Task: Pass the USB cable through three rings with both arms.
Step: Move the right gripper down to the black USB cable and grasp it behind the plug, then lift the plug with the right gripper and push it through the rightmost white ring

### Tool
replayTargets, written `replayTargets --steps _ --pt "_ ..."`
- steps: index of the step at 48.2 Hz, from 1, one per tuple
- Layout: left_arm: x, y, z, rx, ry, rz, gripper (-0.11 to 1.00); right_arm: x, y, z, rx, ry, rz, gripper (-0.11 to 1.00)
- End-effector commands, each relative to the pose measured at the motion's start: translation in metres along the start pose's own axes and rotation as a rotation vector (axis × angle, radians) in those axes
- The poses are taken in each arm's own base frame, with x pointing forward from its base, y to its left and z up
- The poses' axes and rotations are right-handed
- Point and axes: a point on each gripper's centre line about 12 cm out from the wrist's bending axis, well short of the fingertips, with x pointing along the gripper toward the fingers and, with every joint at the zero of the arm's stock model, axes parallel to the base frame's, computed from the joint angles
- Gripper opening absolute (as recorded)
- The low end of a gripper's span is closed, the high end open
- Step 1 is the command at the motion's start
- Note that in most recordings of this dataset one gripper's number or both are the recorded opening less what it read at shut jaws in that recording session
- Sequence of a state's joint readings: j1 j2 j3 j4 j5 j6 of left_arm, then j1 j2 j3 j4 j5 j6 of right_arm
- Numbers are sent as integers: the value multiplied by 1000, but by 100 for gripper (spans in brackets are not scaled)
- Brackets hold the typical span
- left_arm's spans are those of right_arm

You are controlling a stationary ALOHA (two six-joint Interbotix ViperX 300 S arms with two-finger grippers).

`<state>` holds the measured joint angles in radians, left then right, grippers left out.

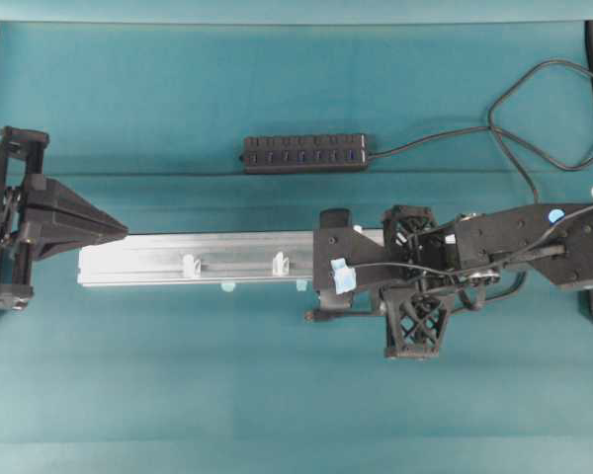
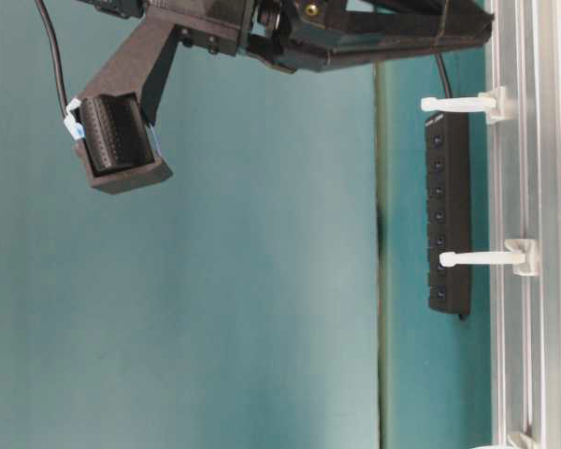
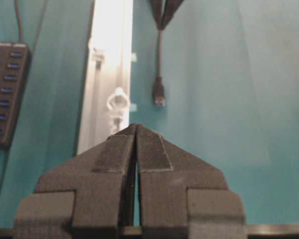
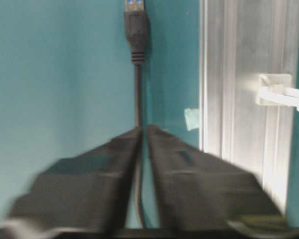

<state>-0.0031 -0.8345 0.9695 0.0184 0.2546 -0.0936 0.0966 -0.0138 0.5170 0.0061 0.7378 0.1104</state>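
**Cable pinched, plug pointing along the rail**

Teal cloth covers the whole table (image 1: 178,395), and a long aluminium rail (image 1: 158,259) lies across it carrying the rings (image 1: 192,265). Right gripper (image 4: 142,130) is clenched on the USB cable (image 4: 137,94), the cord running straight out between its fingers to the plug (image 4: 135,25), just beside the rail and parallel to it. Its long axis already matches the line of the rings, which lie ahead and to one side. Left gripper (image 3: 136,127) sits clenched and empty at the rail's far end, facing the nearest ring. A USB hub (image 1: 304,154) rests well apart behind.
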Motion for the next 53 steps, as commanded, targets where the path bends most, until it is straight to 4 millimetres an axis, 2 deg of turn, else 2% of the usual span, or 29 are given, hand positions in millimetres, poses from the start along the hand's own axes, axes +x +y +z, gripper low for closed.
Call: replayTargets --steps 1,5,12,14,28,44,53 --pt "-1 -1 7 0 -18 -5 1 -3 1 5 8 -15 4 3" --pt "-1 -2 6 -3 -18 -8 1 -1 1 4 5 3 -1 17" --pt "-1 -2 7 -7 -23 -7 1 0 1 9 2 -22 1 54" --pt "-1 -1 8 -9 -29 -3 1 0 2 12 1 -38 2 58" --pt "0 1 8 -12 -36 5 1 10 1 16 -7 -68 -2 54" --pt "1 1 6 -11 -28 5 1 39 5 16 -19 -65 2 54" --pt "3 1 4 -11 -20 6 1 55 10 9 -34 -49 6 54"
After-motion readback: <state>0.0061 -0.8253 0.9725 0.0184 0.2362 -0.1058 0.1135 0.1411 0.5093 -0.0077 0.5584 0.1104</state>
